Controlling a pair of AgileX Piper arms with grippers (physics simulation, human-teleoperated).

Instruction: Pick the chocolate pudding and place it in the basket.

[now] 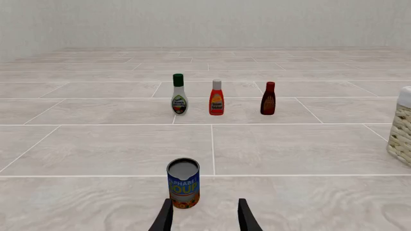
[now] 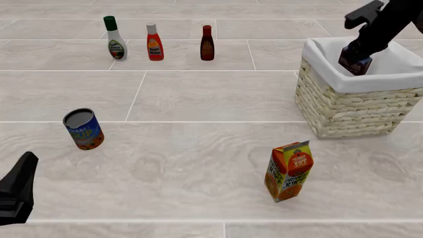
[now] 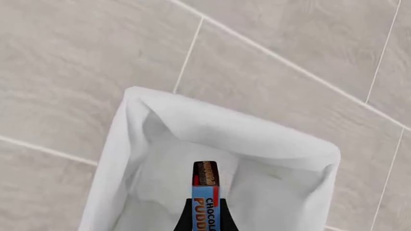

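The chocolate pudding (image 2: 355, 62) is a small dark brown box with a blue-and-red strip. My right gripper (image 2: 357, 55) is shut on it and holds it just above the inside of the basket (image 2: 350, 106), a cream wicker basket with a white liner at the right. In the right wrist view the pudding (image 3: 206, 197) sits between the fingers, over the liner (image 3: 270, 144). My left gripper (image 1: 204, 216) is open and empty, low at the near left, just in front of a soup can (image 1: 184, 183). In the front view the left arm's dark body (image 2: 17, 193) shows.
A soup can (image 2: 84, 129) stands at the left. An orange juice carton (image 2: 288, 171) stands near the front, right of centre. At the back stand a white dressing bottle (image 2: 116, 38), a red bottle (image 2: 154, 42) and a dark brown sauce bottle (image 2: 207, 43).
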